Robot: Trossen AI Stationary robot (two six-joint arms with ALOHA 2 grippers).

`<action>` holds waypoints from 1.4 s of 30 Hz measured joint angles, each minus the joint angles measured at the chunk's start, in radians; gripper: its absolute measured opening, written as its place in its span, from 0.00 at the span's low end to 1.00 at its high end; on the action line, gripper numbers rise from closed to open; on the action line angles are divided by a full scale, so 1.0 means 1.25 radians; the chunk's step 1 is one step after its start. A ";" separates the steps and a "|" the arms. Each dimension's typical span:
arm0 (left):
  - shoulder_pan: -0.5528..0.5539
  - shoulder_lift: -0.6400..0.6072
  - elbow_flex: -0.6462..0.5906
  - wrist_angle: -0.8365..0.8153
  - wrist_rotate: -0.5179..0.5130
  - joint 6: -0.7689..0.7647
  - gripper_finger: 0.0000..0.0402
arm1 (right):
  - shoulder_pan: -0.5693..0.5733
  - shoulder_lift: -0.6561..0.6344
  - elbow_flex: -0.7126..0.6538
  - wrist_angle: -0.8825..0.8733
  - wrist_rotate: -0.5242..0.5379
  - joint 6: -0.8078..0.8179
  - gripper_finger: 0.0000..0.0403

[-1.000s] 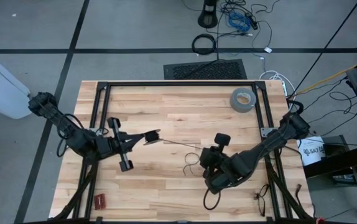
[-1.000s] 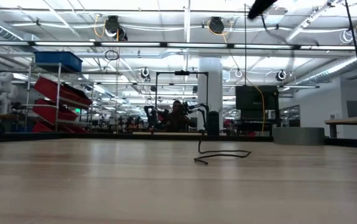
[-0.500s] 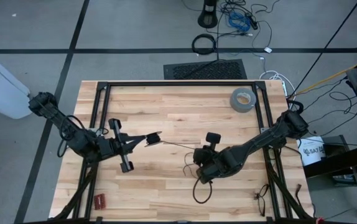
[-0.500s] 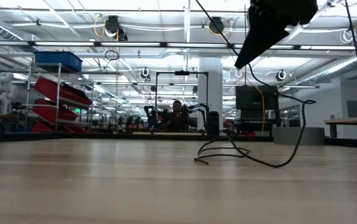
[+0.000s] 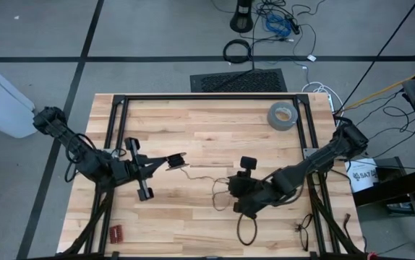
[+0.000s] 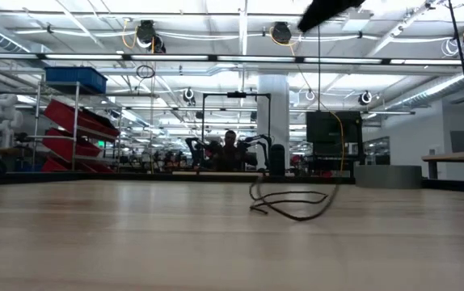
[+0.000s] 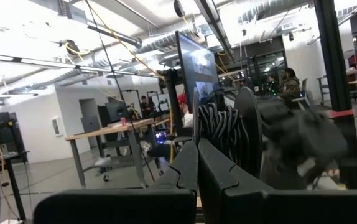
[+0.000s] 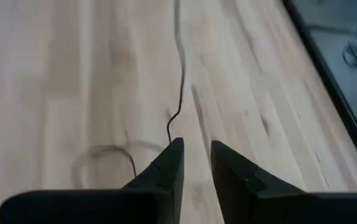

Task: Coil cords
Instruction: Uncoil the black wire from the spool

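The cord [image 5: 204,175] is a thin black wire. Part of it is wound into a small bundle [image 7: 222,132] at the tips of my left gripper [image 5: 173,162], which is shut above the table's left half. From there the wire runs right across the wood and ends in slack loops [image 6: 293,206] on the table top. My right gripper [image 5: 230,189] hangs over those loops, tilted down, fingers open [image 8: 194,152]. The wire passes just beyond its fingertips on the wood [image 8: 180,87], untouched. My left gripper is shut with the wound bundle of cord [image 7: 219,124] at its fingertips; the fingers themselves hide how they meet it. They come nearly level, from the table's left. The bundle is clear of the table, and the free wire trails off it [image 5: 189,167] down to the wood.
A grey tape roll [image 5: 283,115] lies at the far right of the table. A small red object [image 5: 116,232] sits near the front left corner. Black frame rails [image 5: 207,97] run along the far edge and both sides. Cables lie on the floor beyond.
My right gripper dipped toward the table with a loop of cord hanging from it, then rose again. The cord has dropped from it and now lies slack in loops on the wood.
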 joint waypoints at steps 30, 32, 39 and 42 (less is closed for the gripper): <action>0.002 0.004 -0.001 -0.035 -0.005 -0.043 0.00 | -0.054 0.192 0.001 0.887 0.043 -0.600 0.21; 0.002 0.004 -0.001 -0.037 -0.005 -0.044 0.00 | -0.055 0.203 0.001 0.899 0.045 -0.612 0.25; 0.002 0.004 -0.001 -0.048 -0.005 -0.057 0.00 | -0.057 0.204 0.001 0.907 0.148 -0.617 0.39; 0.002 0.004 -0.002 -0.050 -0.005 -0.059 0.00 | -0.056 0.201 0.001 0.908 0.147 -0.618 0.42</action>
